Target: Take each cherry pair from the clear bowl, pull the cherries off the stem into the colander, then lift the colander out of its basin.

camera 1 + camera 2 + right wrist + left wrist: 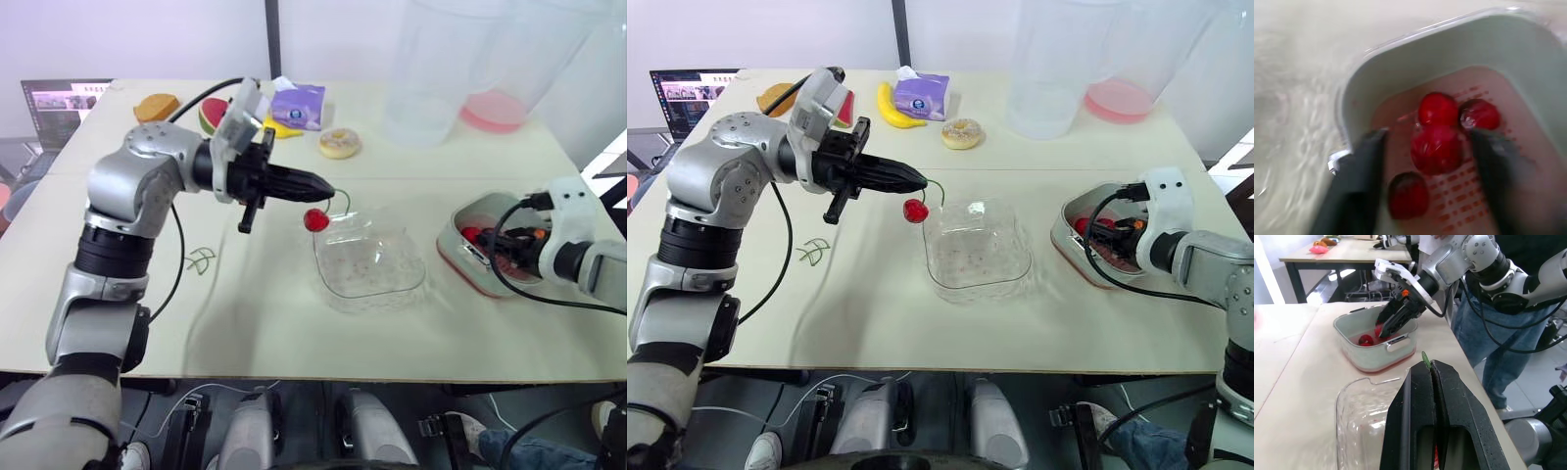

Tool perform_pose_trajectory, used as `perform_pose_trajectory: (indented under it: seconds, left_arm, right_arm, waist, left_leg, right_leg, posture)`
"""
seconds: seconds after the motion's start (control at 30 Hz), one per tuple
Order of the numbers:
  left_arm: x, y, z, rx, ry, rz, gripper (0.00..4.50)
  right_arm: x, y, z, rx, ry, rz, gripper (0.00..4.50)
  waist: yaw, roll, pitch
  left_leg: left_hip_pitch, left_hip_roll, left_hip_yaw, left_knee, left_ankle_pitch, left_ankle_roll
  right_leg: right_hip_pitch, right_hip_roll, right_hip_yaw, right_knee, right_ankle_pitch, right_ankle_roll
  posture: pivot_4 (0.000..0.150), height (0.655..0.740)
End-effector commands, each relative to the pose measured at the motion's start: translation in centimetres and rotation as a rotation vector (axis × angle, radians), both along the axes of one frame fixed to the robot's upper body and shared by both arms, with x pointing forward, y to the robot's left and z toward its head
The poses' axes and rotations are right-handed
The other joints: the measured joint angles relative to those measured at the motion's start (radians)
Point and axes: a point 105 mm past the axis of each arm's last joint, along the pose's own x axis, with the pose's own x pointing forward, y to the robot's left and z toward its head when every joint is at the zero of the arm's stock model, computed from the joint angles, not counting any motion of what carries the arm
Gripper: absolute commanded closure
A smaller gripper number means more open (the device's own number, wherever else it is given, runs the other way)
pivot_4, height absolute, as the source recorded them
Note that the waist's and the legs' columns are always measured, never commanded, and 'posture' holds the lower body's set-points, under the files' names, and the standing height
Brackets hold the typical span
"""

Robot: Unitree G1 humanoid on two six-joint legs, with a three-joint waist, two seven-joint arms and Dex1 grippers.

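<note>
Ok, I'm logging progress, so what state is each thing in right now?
Left gripper, shut on the stem.
Stem, pinched, one cherry hanging beside the clear bowl.
Clear bowl, upright, empty.
Colander, seated in its basin, four cherries inside.
Right gripper, open around a cherry in the colander.

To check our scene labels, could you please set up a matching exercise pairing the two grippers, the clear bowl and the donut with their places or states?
Things:
1. left gripper
2. right gripper
3. clear bowl
4. donut

Places or states:
A. down in the colander, open around cherries
B. near the banana
C. shut on a cherry stem
D. between the two grippers

Pairs: 1-C, 2-A, 3-D, 4-B.
</note>
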Motion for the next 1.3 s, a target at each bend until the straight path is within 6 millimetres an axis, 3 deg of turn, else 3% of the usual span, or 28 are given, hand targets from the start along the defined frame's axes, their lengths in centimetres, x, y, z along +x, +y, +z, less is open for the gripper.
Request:
perform_pose_trajectory:
  seconds: [0.03,0.13,0.23,0.3,0.4,0.47,0.73,1.07,1.3]
  left_arm:
    - [-0.3,0.2,1.0,-0.024,-0.040,-0.006,4.50]
    - [-0.3,0.3,1.0,-0.025,-0.041,-0.003,4.50]
    - [-0.3,0.3,1.0,-0.027,-0.041,-0.002,4.50]
    - [-0.2,0.3,1.0,-0.027,-0.045,0.000,4.50]
    - [-0.3,0.2,1.2,-0.035,-0.045,-0.002,4.50]
    - [-0.3,0.1,1.2,-0.037,-0.045,-0.004,4.50]
    - [-0.3,0.1,1.2,-0.039,-0.048,0.000,4.50]
    - [-0.4,0.1,1.3,-0.043,-0.048,0.003,4.50]
    - [-0.4,0.0,1.5,-0.046,-0.048,0.005,4.50]
  right_arm:
    - [-0.1,0.9,4.0,0.042,-0.166,0.057,0.03]
    - [-0.5,3.4,6.2,0.100,-0.244,0.206,0.03]
    - [-1.6,7.6,7.2,0.180,-0.261,0.444,0.03]
    - [-2.3,9.6,7.2,0.202,-0.250,0.553,0.03]
    - [-3.6,16.0,5.8,0.276,-0.185,0.830,0.03]
    - [-3.4,18.2,5.6,0.295,-0.177,0.878,0.03]
    - [-1.8,21.8,6.3,0.348,-0.195,0.912,0.03]
    - [-0.7,22.5,6.4,0.357,-0.200,0.893,0.03]
    - [-0.9,22.5,5.6,0.340,-0.170,0.897,3.19]
  waist:
    - [0.000,0.000,0.000]
    - [-0.003,0.000,0.000]
    - [-0.006,0.000,0.000]
    - [-0.004,0.000,0.000]
    - [-0.005,0.000,0.000]
    - [-0.008,0.000,0.000]
    - [-0.001,0.000,0.000]
    - [-0.005,0.000,0.000]
    - [-0.005,0.000,0.000]
  left_leg:
    - [0.000,0.000,0.000,0.000,0.000,0.000]
    - [0.000,0.000,0.000,0.000,0.000,0.000]
    - [0.000,0.001,0.000,0.000,0.000,0.000]
    - [0.000,0.001,-0.001,0.000,0.000,0.000]
    - [0.000,0.001,-0.001,0.000,0.000,0.000]
    - [0.001,0.001,-0.001,0.001,0.000,0.000]
    - [-0.001,0.000,0.000,0.002,0.000,0.001]
    - [-0.001,0.000,0.000,0.001,0.000,0.000]
    - [-0.001,0.000,0.000,0.001,0.000,0.000]
  right_leg:
    - [0.000,0.000,0.000,0.000,0.000,0.000]
    - [0.000,0.000,0.000,0.000,0.000,0.000]
    - [0.000,0.001,0.000,0.000,0.000,0.000]
    - [0.000,0.001,0.000,0.000,0.000,0.000]
    - [0.000,0.000,0.000,0.000,0.000,0.000]
    - [0.000,0.000,0.000,0.001,0.000,0.000]
    - [0.000,-0.001,-0.001,0.001,0.000,0.000]
    - [-0.001,-0.001,-0.001,0.001,0.000,0.000]
    - [-0.001,-0.001,-0.001,0.001,0.000,0.000]
  posture:
    - [0.150,0.7400]
    - [0.150,0.7400]
    - [0.150,0.7400]
    - [0.150,0.7400]
    - [0.150,0.7400]
    - [0.150,0.7400]
    - [0.150,0.7400]
    - [0.150,0.7400]
    - [0.150,0.7400]
